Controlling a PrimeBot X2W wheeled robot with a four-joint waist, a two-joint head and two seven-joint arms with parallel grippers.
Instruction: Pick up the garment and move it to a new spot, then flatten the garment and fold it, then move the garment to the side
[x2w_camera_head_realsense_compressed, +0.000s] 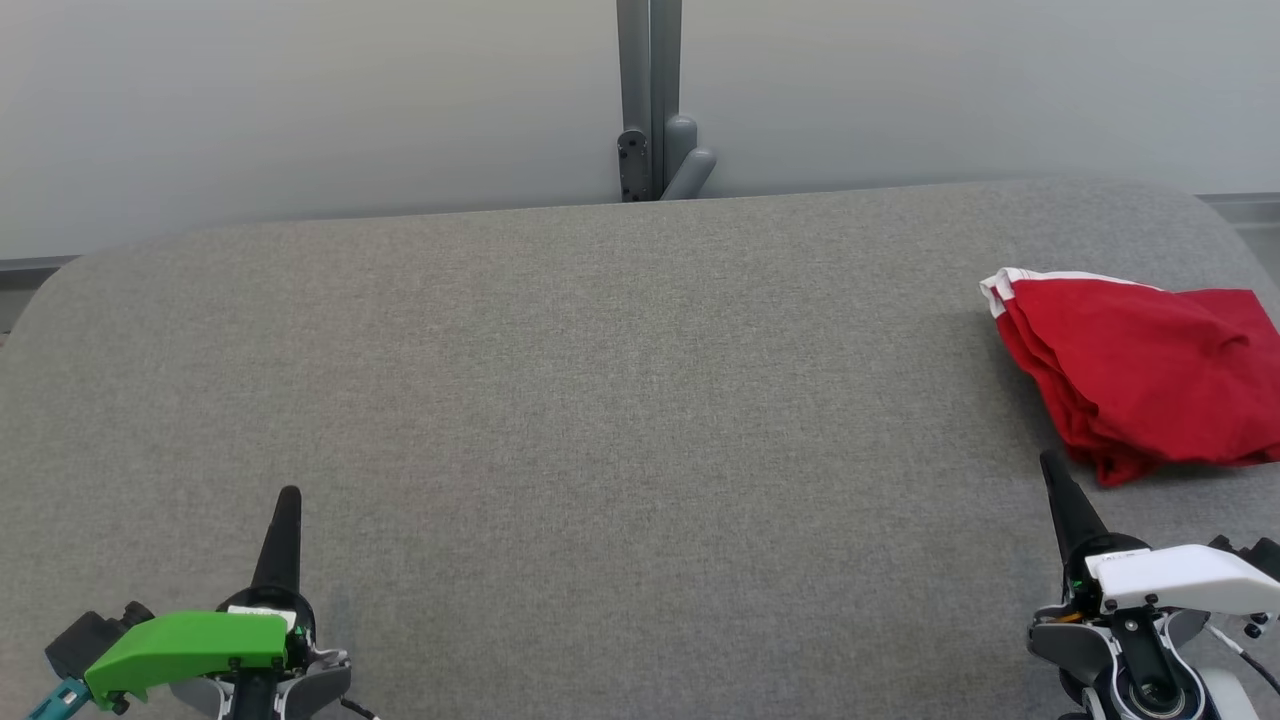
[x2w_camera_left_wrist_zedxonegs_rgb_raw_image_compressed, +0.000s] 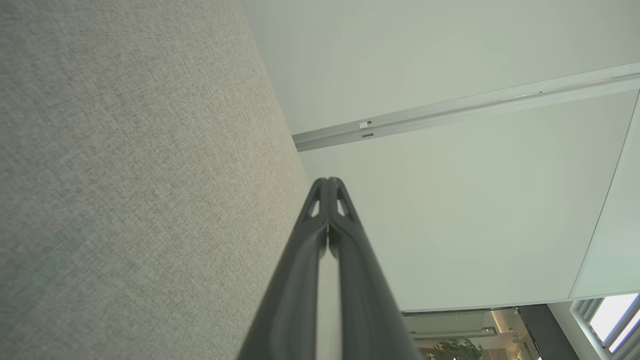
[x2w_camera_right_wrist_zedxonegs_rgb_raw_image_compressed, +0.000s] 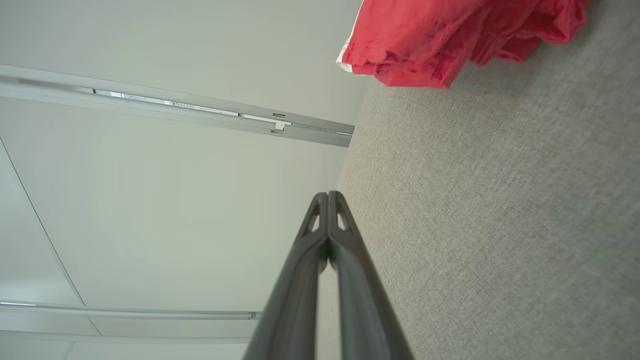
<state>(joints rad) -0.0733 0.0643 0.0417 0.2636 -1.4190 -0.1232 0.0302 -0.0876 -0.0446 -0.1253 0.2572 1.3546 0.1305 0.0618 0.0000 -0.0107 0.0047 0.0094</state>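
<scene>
A red garment (x2w_camera_head_realsense_compressed: 1145, 375) with a white trim lies folded in a thick bundle at the right edge of the grey fabric surface (x2w_camera_head_realsense_compressed: 600, 400). In the right wrist view the garment (x2w_camera_right_wrist_zedxonegs_rgb_raw_image_compressed: 450, 35) sits at the top, well ahead of the fingertips. My right gripper (x2w_camera_head_realsense_compressed: 1050, 462) is shut and empty at the lower right, just short of the garment's near corner. In its own wrist view the right gripper (x2w_camera_right_wrist_zedxonegs_rgb_raw_image_compressed: 328, 194) has both tips pressed together. My left gripper (x2w_camera_head_realsense_compressed: 289, 493) is shut and empty at the lower left, far from the garment, tips touching in the left wrist view (x2w_camera_left_wrist_zedxonegs_rgb_raw_image_compressed: 328, 180).
A grey post with a bracket (x2w_camera_head_realsense_compressed: 655, 110) stands behind the surface's far edge, against a pale wall. The surface's rounded far corners lie at the left and right ends.
</scene>
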